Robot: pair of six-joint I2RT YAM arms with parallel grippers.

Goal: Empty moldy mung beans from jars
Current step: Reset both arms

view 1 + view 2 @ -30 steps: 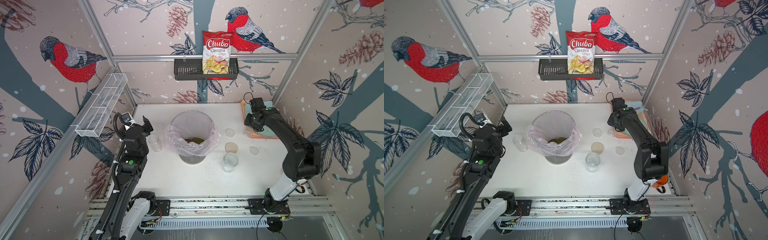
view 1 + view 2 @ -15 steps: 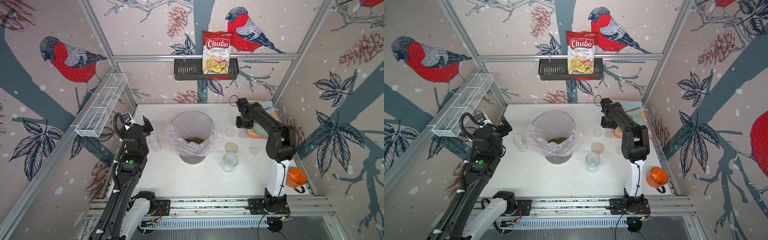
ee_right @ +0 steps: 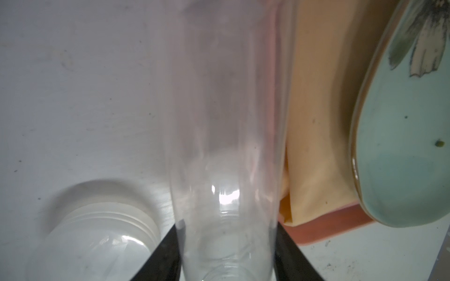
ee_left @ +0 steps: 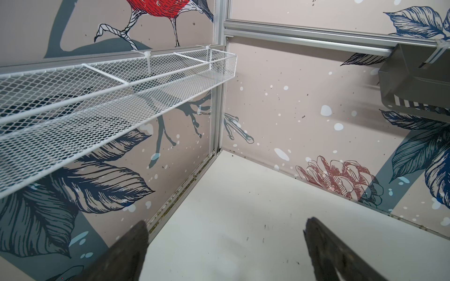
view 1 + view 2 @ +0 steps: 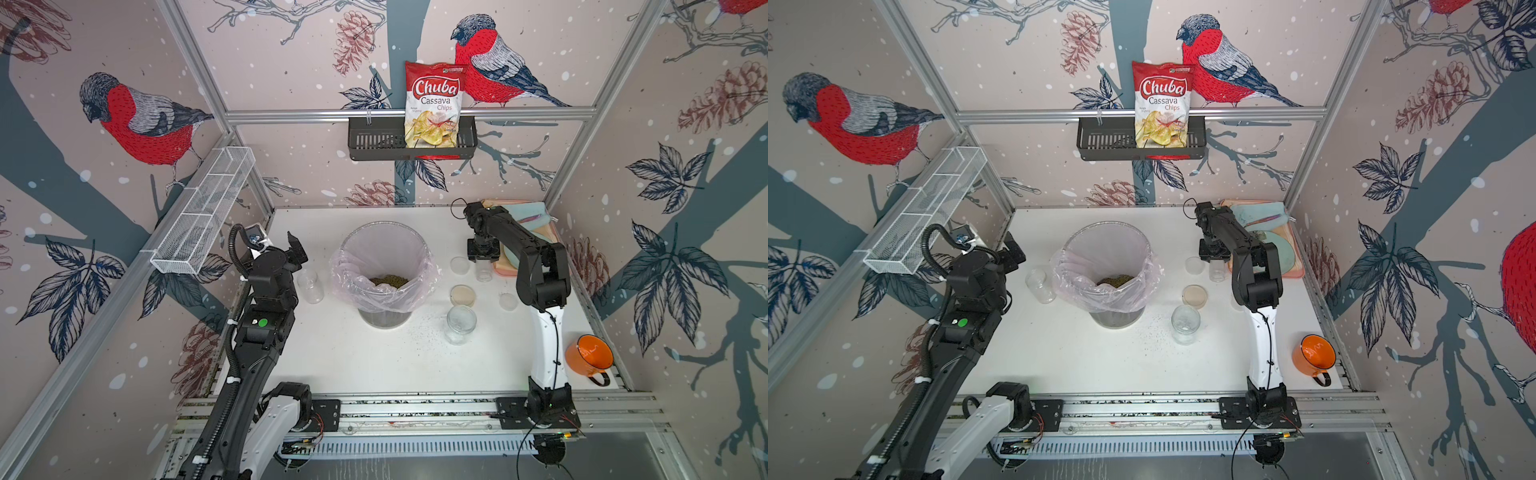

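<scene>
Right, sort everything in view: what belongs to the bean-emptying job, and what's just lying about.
Job: tube, short jar, wide jar, cream lid, beans, bin.
Lying about: mug, chips bag, plate, tray, mesh shelf, black basket.

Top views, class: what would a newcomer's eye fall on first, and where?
The red Chuba Cassava Chips bag stands in the black basket on the back wall. Then the pink-lined bin in the middle of the white table holds mung beans, and the orange mug sits at its near right corner.
</scene>
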